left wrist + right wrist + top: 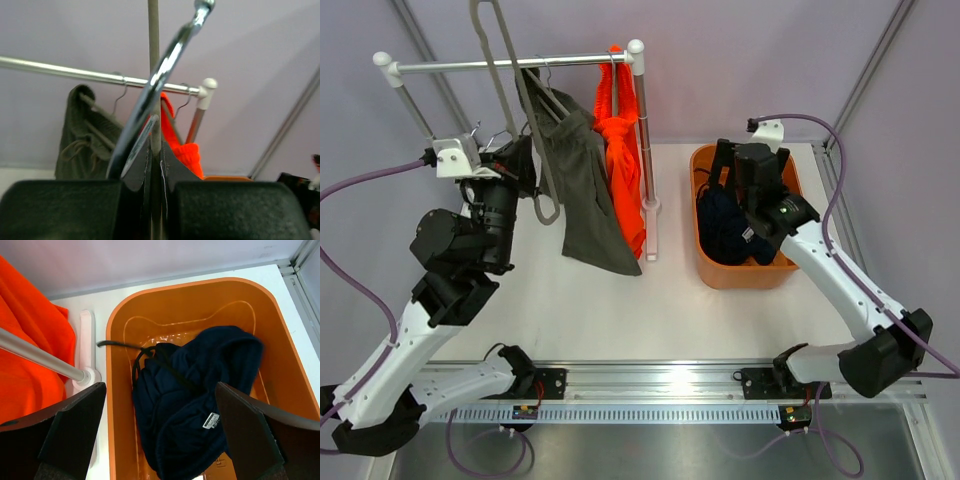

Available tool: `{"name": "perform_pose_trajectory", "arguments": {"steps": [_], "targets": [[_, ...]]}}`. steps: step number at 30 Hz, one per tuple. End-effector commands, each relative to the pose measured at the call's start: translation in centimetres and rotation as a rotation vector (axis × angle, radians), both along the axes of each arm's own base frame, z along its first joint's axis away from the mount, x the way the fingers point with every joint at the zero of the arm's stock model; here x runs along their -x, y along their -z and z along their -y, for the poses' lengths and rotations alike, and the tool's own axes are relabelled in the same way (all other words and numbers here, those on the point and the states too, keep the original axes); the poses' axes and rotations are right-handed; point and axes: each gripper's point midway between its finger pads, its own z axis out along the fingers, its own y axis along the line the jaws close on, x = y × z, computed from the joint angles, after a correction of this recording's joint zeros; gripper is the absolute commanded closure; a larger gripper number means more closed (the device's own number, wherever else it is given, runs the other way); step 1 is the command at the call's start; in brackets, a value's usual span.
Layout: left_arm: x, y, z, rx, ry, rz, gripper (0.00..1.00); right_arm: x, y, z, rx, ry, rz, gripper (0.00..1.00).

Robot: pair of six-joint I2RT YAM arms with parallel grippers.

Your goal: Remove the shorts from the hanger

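From above, you are looking at the navy shorts (728,228) lying in the orange bin (745,280) right of centre, while the olive-grey shorts (582,190) and the orange shorts (625,170) are hanging from the rail (510,65) in the upper middle. One pair looks done and two are waiting. Your left hand (510,160) is sitting raised at upper left, beside the rack. In the left wrist view, its fingers are pinching shut on the grey bar of a bare hanger (167,60). In the right wrist view, your right hand (160,390) is hovering spread wide over the navy pair, gripping nothing. Next, I judge, you are needing to shed that hanger, then reach for the olive-grey pair.
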Motion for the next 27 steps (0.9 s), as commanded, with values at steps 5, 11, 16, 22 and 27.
{"name": "perform_pose_trajectory", "arguments": {"steps": [5,11,16,22,27], "targets": [[-0.6,3.7,-6.2,0.087,-0.346,-0.174,1.0,1.6,-4.4,0.8,-0.107,0.017,0.128,0.01],[-1.4,7.1,-6.1,0.022,-0.411,-0.307,1.0,2.9,-4.8,1.2,-0.139,0.011,0.133,0.01],[-1.3,11.6,-5.2,-0.057,-0.363,-0.451,1.0,3.8,-5.5,1.0,-0.179,-0.019,0.152,0.0],[-3.0,14.1,-6.2,-0.093,-0.358,-0.589,1.0,4.0,-5.7,0.5,-0.19,-0.052,0.154,0.01],[-5.6,13.6,-6.2,-0.087,-0.219,-0.623,1.0,4.1,-5.9,0.4,-0.183,-0.065,0.162,0.01]]}}
